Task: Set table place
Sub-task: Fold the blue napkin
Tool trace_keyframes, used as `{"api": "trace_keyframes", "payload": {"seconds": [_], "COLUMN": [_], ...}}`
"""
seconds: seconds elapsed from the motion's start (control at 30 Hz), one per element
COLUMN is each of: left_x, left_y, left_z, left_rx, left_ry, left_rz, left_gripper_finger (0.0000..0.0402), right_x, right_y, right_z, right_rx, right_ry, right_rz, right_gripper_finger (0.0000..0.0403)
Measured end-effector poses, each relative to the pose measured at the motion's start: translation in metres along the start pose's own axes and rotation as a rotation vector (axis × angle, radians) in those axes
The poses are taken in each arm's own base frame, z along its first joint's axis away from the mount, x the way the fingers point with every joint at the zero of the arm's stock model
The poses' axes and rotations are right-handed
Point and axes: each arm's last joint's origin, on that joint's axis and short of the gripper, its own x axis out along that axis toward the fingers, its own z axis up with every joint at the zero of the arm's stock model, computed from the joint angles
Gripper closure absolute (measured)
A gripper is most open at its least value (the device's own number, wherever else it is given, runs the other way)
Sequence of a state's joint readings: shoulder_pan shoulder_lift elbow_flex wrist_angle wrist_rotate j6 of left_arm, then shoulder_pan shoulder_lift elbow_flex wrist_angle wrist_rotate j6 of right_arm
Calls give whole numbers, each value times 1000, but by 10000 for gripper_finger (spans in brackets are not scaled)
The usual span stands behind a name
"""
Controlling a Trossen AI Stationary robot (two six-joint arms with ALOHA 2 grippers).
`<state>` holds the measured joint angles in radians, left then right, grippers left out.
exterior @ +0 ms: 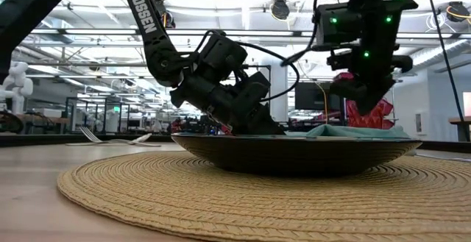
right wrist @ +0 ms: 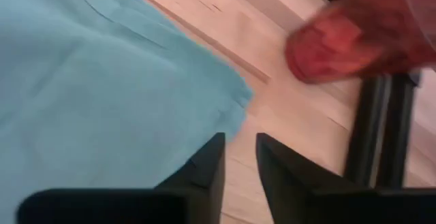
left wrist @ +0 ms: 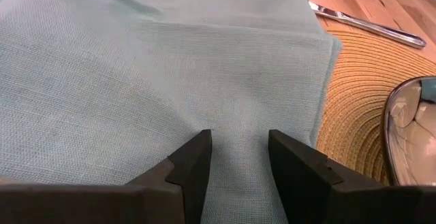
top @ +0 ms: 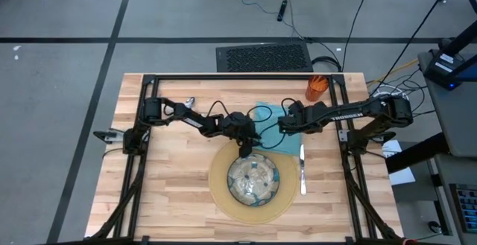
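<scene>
Round tan mat (top: 250, 193) near the front middle of the desk (top: 164, 178), glass bowl (top: 253, 180) sitting on it. Teal napkin (top: 276, 126) spread flat just behind the mat, one edge overlapping the mat's rim in the left wrist view. Knife (top: 302, 167) lying on the wood just right of the mat, pointing front to back. Orange cup (top: 316, 87) standing upright at the back right of the desk, close to the frame rail (top: 246, 78). Fork (exterior: 92, 135) and another piece of silverware resting far back on the left in the low view.

Left pincer (left wrist: 238, 152) low over the napkin, right behind the bowl's rim; fingers (left wrist: 194, 159) apart with bare cloth between them, clamped on nothing visible. Right pincer (right wrist: 238, 157) over the napkin's right corner, at the edge where cloth meets wood; fingers (right wrist: 204, 166) slightly apart with a narrow gap, nothing held between them. Cup standing beyond that corner, apart from the cloth.

Both arms reaching in from the sides and meeting above the napkin at the desk's middle.
</scene>
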<state>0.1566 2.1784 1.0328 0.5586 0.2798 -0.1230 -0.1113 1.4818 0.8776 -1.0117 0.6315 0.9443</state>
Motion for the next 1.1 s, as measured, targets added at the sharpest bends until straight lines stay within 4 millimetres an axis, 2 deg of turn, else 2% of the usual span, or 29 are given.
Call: {"api": "trace_keyframes", "payload": {"seconds": [0.2, 0.4, 0.5, 0.83, 1.1], "left_x": [0, -1, -2, -4, -4], "left_y": [0, 0, 2, 4, 4], "left_z": [0, 0, 0, -3, -3], "left_rx": [0, -23, -31, -23, -6], "left_ry": [0, 12, 26, 66, 66], "left_rz": [-1, -16, -19, -24, -23], "left_gripper_finger": [268, 268, 268, 268, 268], "right_x": [-5, -19, -24, -44, -37], "right_y": [0, 23, 30, 39, 45], "right_z": [-5, -4, -8, -48, -83], "right_rx": [12, -14, -57, -292, -379], "right_ry": [-2, -42, -38, -5, 59], "right_rz": [-3, 266, 332, 376, 470], "right_gripper_finger": [279, 273, 277, 280, 280]}}
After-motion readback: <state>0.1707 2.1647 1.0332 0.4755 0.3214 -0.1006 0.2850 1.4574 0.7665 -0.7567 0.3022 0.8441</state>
